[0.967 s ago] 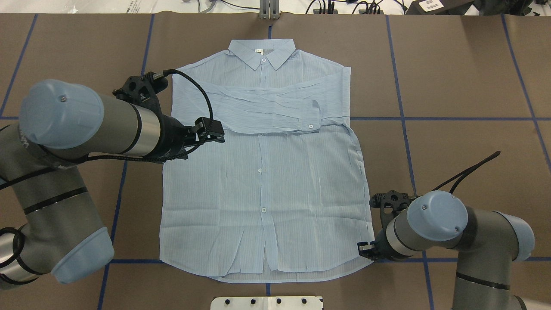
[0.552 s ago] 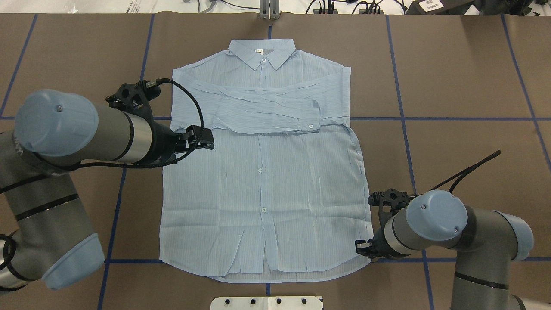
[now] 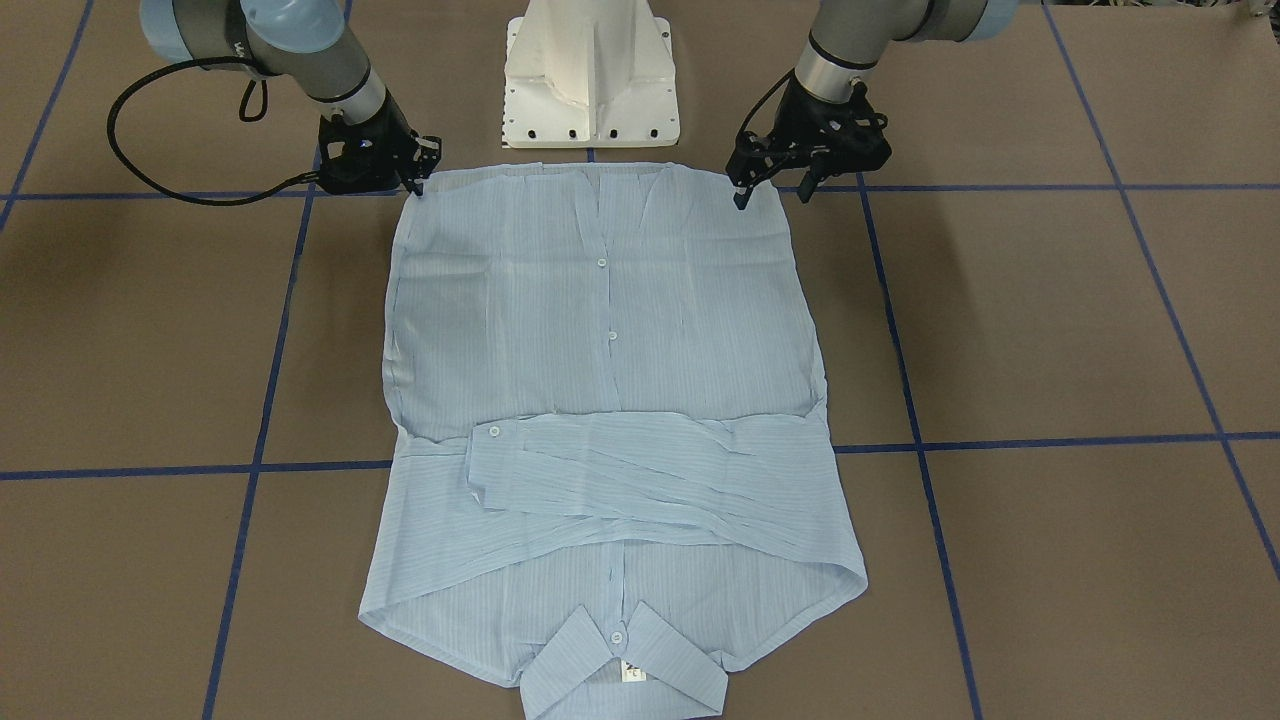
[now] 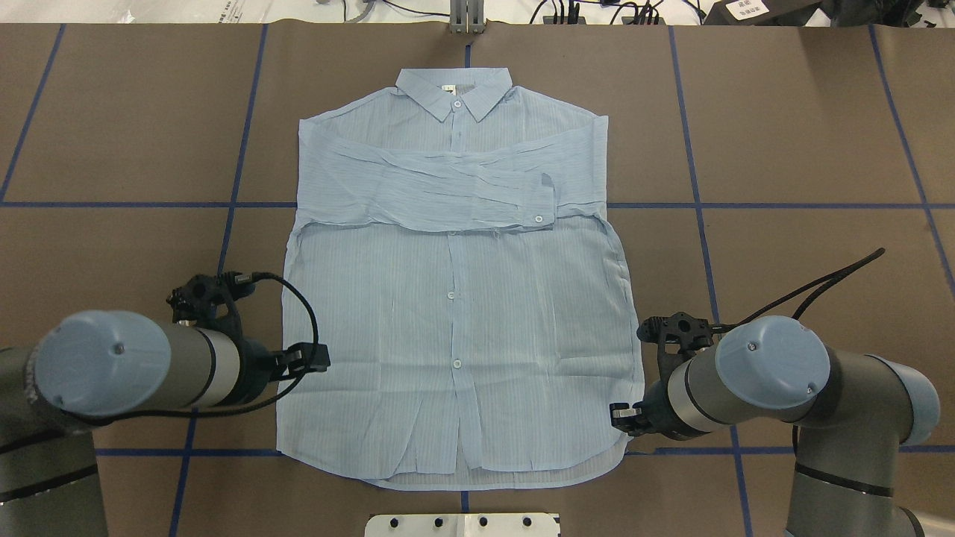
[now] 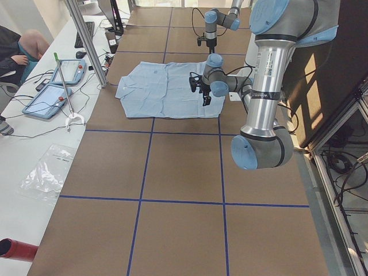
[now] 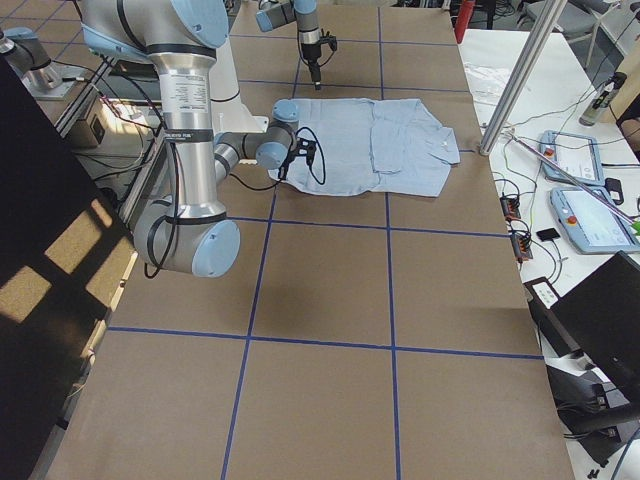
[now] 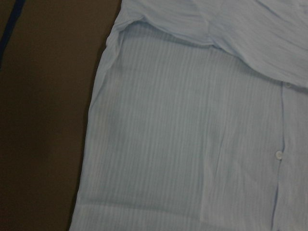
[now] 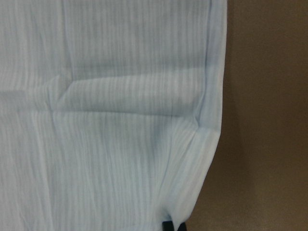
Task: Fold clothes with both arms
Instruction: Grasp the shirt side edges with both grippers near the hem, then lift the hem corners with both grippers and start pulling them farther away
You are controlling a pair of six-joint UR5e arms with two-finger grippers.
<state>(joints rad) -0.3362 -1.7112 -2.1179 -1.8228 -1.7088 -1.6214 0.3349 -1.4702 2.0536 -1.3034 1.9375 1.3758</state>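
The shirt (image 4: 455, 313) lies flat on the surface (image 4: 783, 261); jaws of the left arm look open and empty near its hem (image 4: 462, 477), those of the right arm are shut on one corner, so pinch the other corner too

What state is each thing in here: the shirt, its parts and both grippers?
shirt, flat on the table, front up, buttoned, body not yet folded
sleeves, both folded across the chest
collar, flat, at the end far from the robot
left gripper, open, at one hem corner
right gripper, at the other hem corner, shut
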